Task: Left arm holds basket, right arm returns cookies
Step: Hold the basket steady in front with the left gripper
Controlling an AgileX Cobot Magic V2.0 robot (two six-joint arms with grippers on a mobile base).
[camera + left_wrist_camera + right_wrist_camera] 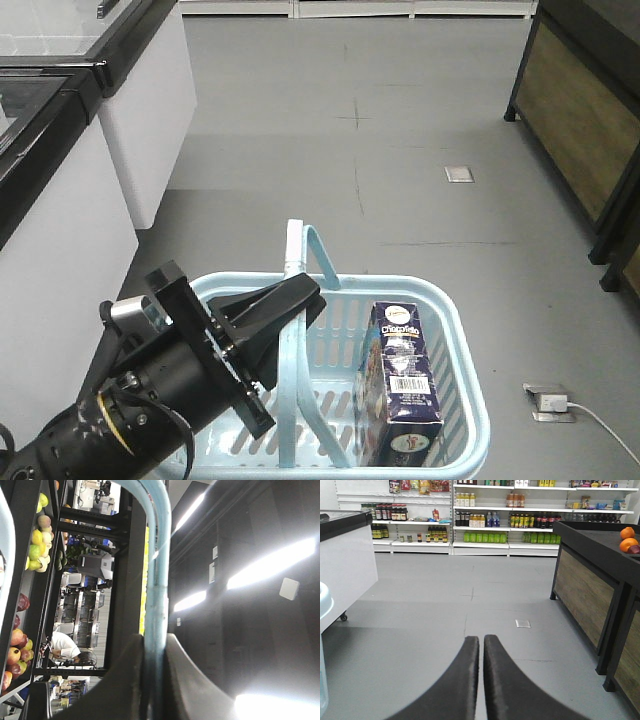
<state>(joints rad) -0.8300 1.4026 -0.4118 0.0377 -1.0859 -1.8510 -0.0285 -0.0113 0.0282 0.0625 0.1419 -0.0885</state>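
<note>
A light blue basket [462, 330] hangs low in the front view. Inside it, on the right, the dark navy cookies box [403, 385] stands on end, leaning on the wall. My left gripper [300, 297] is shut on the basket's pale blue hoop handle [300, 255]. In the left wrist view the handle [156, 570] runs up between the two fingers of the left gripper [154, 642], which press on it from both sides. My right gripper [481, 642] shows only in its own wrist view, shut on nothing, pointing over the grey floor.
White freezer cabinets [60, 230] stand on the left. A dark wooden display stand [585, 110] is on the right, with oranges [627, 539] on top. Stocked shelves [485, 515] line the far wall. A floor socket with a white cable [555, 403] lies right of the basket.
</note>
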